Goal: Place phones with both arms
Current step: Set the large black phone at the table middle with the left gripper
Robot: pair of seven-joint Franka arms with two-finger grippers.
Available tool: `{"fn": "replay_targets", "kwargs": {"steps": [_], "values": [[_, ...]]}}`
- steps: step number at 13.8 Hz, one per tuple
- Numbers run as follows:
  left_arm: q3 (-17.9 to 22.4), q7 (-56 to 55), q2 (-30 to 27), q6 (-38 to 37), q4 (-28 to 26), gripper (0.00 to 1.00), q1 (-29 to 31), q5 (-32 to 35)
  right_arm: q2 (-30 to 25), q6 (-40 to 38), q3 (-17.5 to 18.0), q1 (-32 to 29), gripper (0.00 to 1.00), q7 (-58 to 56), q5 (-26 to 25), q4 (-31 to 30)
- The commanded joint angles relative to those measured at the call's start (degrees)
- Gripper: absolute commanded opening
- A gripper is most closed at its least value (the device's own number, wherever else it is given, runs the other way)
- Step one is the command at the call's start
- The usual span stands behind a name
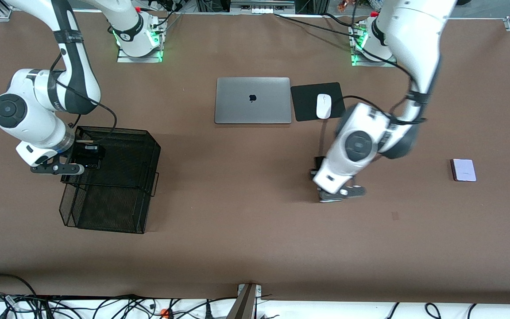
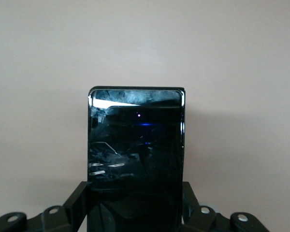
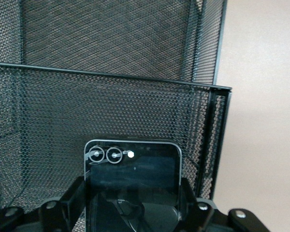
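My right gripper (image 1: 87,156) is shut on the small squarish black phone (image 1: 90,160) and holds it over the upper tier of the black mesh tray (image 1: 117,131). In the right wrist view this phone (image 3: 133,169) sits between the fingers (image 3: 75,198), camera rings showing, with the tray's mesh (image 3: 111,96) close around it. My left gripper (image 1: 319,165) is shut on the long black slab phone (image 2: 135,145) over bare table, between the mouse pad and the front camera. In the left wrist view the gripper (image 2: 135,208) clamps the slab's long sides. The pale lilac-white phone (image 1: 463,170) lies flat toward the left arm's end of the table.
A closed grey laptop (image 1: 253,100) lies mid-table near the bases. Beside it a white mouse (image 1: 323,106) sits on a black pad (image 1: 308,104). The mesh tray's lower tier (image 1: 104,212) juts out toward the front camera.
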Motion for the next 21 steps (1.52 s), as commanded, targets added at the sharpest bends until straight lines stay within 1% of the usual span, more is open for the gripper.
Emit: {"fn": "replay_targets", "kwargs": {"steps": [1, 2, 3, 4, 6, 8, 11, 14, 16, 17, 18, 19, 21], "values": [[1.16, -4.32, 5.23, -1.26, 8.7, 0.0, -6.23, -1.44, -1.13, 0.68, 0.02, -0.35, 0.59, -1.58, 1.2, -1.01], [1.16, -4.42, 6.89, -1.17, 11.24, 0.0, -8.17, -1.45, -1.13, 0.68, 0.1, -0.35, 0.73, -1.58, 1.2, -0.92], [1.16, -4.42, 8.65, -1.17, 13.62, 0.0, -9.58, -1.45, -1.13, 0.68, 0.02, -0.35, 0.97, -1.49, 1.2, -0.74], [1.16, -4.59, 10.76, -1.08, 16.16, 0.0, -11.42, -1.45, -1.13, 0.68, 0.1, -0.35, 1.0, -1.49, 1.2, -0.57], [1.16, -5.73, 14.8, -1.08, 20.48, 0.0, -13.98, -1.36, -1.13, 0.59, 0.11, -0.35, 1.0, -1.49, 1.2, -0.48], [1.42, -7.4, 17.88, -0.12, 22.95, 0.0, -16.7, -1.27, -1.22, 0.51, 0.11, -0.35, 1.0, -1.49, 1.2, 0.13], [1.86, -9.16, 21.66, 2.08, 26.64, 0.0, -18.12, -1.18, -1.48, -0.28, 0.72, 0.0, 1.0, -1.66, 1.2, 3.03], [2.04, -11.0, 22.64, 2.7, 27.26, 0.0, -19.26, -1.01, -1.92, -3.0, 1.6, 0.27, 1.0, -1.66, 1.2, 5.67], [2.21, -13.2, 23.69, 6.8, 27.09, 0.0, -20.31, -0.74, -2.88, -6.33, 1.43, 0.18, 1.0, -1.84, 1.2, 5.85], [2.48, -13.9, 24.48, 7.44, 27.09, 0.23, -20.67, -0.48, -3.76, -7.83, 1.25, 0.18, 1.0, -2.19, 1.2, 5.94], [2.91, -14.52, 24.49, 7.44, 27.09, 0.67, -21.02, -0.57, -4.2, -9.15, 1.25, 0.18, 1.0, -2.19, 1.2, 6.46], [3.0, -15.31, 24.49, 7.44, 27.09, 0.87, -21.11, -0.57, -4.12, -9.69, 1.34, 0.18, 1.0, -2.1, 1.2, 7.16], [3.18, -19.86, 24.4, 7.53, 27.17, 1.0, -21.11, -0.57, -3.85, -9.51, 1.6, 0.27, 1.0, -2.02, 1.2, 7.6]]}}
